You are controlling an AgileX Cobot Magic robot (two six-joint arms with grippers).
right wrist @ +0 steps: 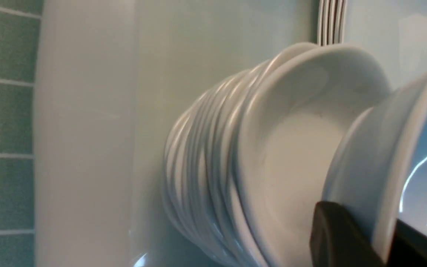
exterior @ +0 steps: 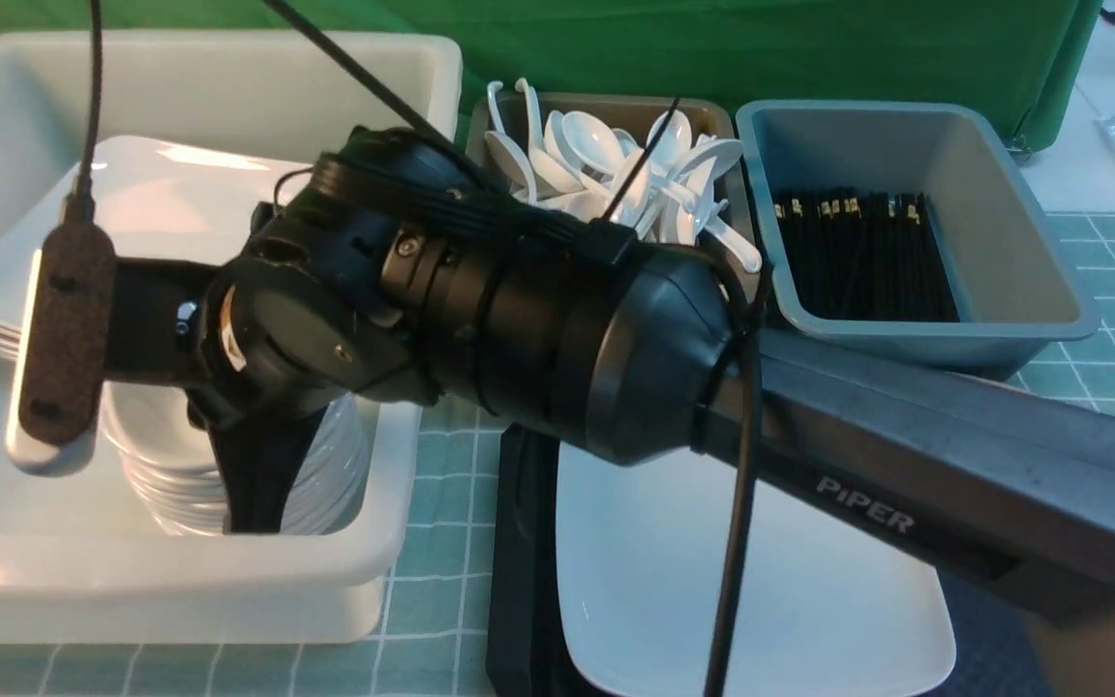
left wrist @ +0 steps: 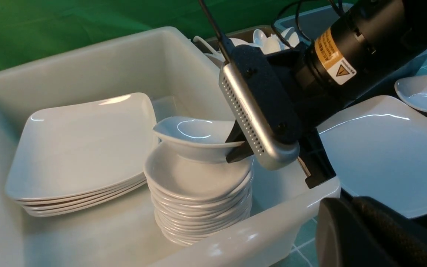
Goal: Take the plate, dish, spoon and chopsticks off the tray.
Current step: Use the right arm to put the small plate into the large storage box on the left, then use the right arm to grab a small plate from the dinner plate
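My right gripper [right wrist: 380, 241] reaches across into the white tub [exterior: 180, 600] and is shut on the rim of a small white dish [left wrist: 195, 135], one finger inside and one outside. The dish hangs tilted just above a stack of like dishes [left wrist: 198, 193]. The large square plate [exterior: 751, 571] lies on the black tray [exterior: 519, 542]; another small dish [left wrist: 423, 92] sits beyond it. My left gripper [left wrist: 350, 207] is shut and empty beside the tub's corner. No spoon or chopsticks show on the visible part of the tray.
Stacked square plates [left wrist: 80, 144] fill the tub's far half. A brown tub heaped with white spoons [exterior: 616, 165] and a grey tub of black chopsticks [exterior: 858, 252] stand behind the tray. My right arm [exterior: 906, 455] crosses over the tray.
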